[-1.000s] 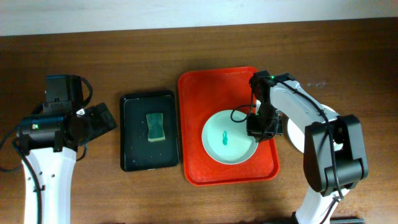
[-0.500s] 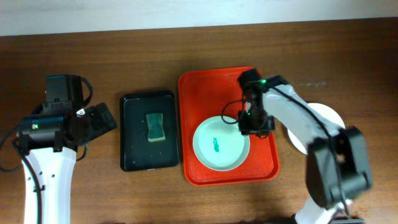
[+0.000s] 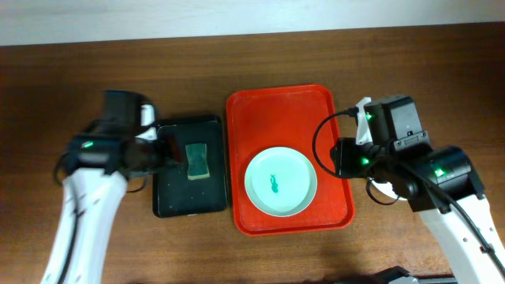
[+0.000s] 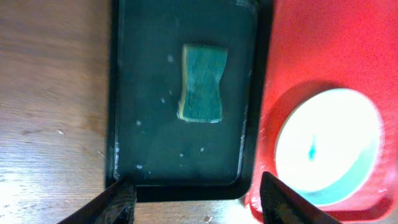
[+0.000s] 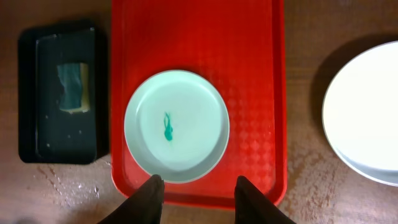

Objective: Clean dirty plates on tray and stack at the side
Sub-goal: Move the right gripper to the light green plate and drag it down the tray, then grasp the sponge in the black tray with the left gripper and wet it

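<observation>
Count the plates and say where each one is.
2. A smeared mint plate lies on the red tray; a white plate rests on the table to the tray's right, partly cut off, so another may hide beneath it.

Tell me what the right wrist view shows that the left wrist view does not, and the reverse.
Only the right wrist view shows the white plate lying on the table right of the red tray, and the right hand, open. Only the left wrist view shows the left hand, open, at the picture's lower edge of the black tray. Both show the mint plate with its teal smear on the red tray, and the green sponge in the black tray.
</observation>
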You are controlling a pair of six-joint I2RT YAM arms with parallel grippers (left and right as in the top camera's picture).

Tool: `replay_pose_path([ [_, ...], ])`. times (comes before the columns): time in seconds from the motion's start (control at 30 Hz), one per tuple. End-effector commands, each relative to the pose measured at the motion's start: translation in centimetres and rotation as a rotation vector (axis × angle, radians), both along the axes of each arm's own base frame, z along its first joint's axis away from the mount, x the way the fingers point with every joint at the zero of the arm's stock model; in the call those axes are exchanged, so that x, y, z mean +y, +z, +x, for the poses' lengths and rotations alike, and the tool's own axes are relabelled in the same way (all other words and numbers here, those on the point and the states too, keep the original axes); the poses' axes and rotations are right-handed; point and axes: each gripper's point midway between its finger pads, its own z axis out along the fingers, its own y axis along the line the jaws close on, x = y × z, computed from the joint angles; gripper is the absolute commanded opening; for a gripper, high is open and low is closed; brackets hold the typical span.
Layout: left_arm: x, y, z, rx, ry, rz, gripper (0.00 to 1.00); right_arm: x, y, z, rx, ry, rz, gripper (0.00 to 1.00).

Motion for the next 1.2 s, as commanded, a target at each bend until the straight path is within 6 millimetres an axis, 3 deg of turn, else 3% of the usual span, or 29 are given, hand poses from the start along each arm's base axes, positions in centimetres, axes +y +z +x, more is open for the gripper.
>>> replay_pose_path([
  [0.0,-1.7,-6.8,0.1,0.112,-0.09,0.083,0.51,-0.2,-0.7,-0.3,0.035,0.006,-0.017,0.39],
  [0.1,-2.9,-11.1,0.5,0.164,-0.134,0.12,0.48,-0.2,-1.3,-0.5,0.069,0.006,-0.027,0.39],
  [0.23,-2.6,-15.1,1.6,0.204,-0.139,0.205,0.43,-0.2,-1.8,-0.4,0.09,0.006,-0.032,0.39],
  [0.33,-2.2,-17.7,2.2,0.229,-0.135,0.242,0.28,-0.2,-1.9,-0.4,0.095,0.006,-0.033,0.39],
  [0.37,-2.2,-18.2,2.1,0.241,-0.136,0.244,0.18,-0.2,-2.0,-0.4,0.096,0.006,-0.034,0.38],
  [0.4,-2.2,-18.3,2.0,0.247,-0.136,0.245,0.04,-0.2,-2.0,-0.4,0.096,0.006,-0.034,0.38],
  [0.43,-2.1,-18.3,1.9,0.252,-0.137,0.247,0.0,-0.2,-2.0,-0.4,0.096,0.006,-0.035,0.38],
  [0.5,-2.1,-17.5,1.7,0.263,-0.138,0.249,0.0,-0.2,-2.0,-0.4,0.096,0.006,-0.035,0.38],
  [0.6,-2.1,-14.5,1.7,0.277,-0.129,0.25,0.02,-0.2,-2.0,-0.4,0.096,0.006,-0.035,0.38],
  [0.67,-2.2,-12.6,2.3,0.25,-0.126,0.244,0.41,-0.2,-1.9,-0.4,0.095,0.006,-0.035,0.39],
  [0.7,-2.4,-12.0,2.7,0.23,-0.124,0.24,0.49,-0.2,-1.9,-0.4,0.094,0.006,-0.035,0.39],
  [0.8,-2.3,-11.5,4.0,0.167,-0.113,0.25,0.52,-0.2,-1.9,-0.3,0.094,0.006,-0.035,0.38],
  [0.93,-1.2,-13.2,4.7,0.15,-0.094,0.322,0.54,-0.2,-2.0,-0.4,0.095,0.006,-0.036,0.38],
  [1.07,-1.0,-17.1,4.7,0.181,-0.093,0.336,0.4,-0.2,-2.0,-0.4,0.095,0.005,-0.035,0.39],
  [1.17,-1.0,-18.9,4.5,0.216,-0.099,0.345,0.09,-0.2,-2.0,-0.4,0.096,0.006,-0.035,0.38],
])
